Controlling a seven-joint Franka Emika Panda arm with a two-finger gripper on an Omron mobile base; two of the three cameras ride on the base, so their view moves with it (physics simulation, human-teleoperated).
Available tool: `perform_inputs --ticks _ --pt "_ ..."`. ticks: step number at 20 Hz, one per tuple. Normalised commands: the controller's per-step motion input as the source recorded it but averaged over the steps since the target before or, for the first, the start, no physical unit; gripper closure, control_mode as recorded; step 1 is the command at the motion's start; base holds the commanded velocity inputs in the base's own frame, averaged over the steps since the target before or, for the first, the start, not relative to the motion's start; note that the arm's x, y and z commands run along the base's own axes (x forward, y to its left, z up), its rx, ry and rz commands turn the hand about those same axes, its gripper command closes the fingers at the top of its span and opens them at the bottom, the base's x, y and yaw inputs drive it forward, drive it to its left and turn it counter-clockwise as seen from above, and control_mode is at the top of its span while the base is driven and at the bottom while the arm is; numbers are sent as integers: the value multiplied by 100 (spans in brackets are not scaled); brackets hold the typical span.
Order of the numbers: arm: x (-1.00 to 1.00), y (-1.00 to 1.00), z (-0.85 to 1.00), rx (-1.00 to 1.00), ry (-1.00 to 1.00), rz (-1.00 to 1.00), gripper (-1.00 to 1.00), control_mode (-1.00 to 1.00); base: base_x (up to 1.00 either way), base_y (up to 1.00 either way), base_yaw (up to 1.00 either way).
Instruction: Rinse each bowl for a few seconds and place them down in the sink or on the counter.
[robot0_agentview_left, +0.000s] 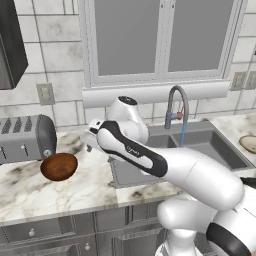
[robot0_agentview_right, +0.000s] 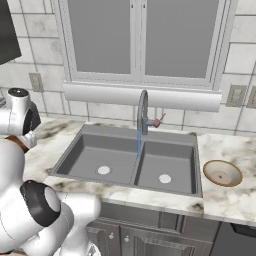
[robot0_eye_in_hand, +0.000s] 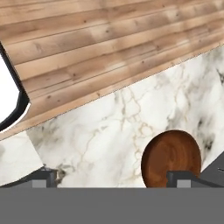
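The end effector (robot0_eye_in_hand: 111, 179) is held released above the tabletop (robot0_agentview_left: 95, 182), one finger beside the reddish-brown bowl (robot0_agentview_left: 59, 166) left of the sink (robot0_agentview_right: 125, 160). Water runs ready; the tan bowl (robot0_agentview_right: 222, 173) waits right of it.

light: even, bright | shadows: faint | focus: sharp, rendered | glare: none

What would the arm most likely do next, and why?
Probably shift the open gripper sideways over the reddish-brown bowl and lower onto its rim. The bowl sits on the counter left of the sink, off to one side of the fingers in the hand view, while water already runs from the faucet.
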Motion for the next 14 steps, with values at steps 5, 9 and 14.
perform_inputs --ticks 5,9,14 --pt "11 27 -18 -2 0 0 -100 -100 0 0 0" --pt "11 21 -17 -2 0 0 -100 -100 0 0 0" --pt "11 9 -17 -2 -1 1 -100 -100 0 0 0"
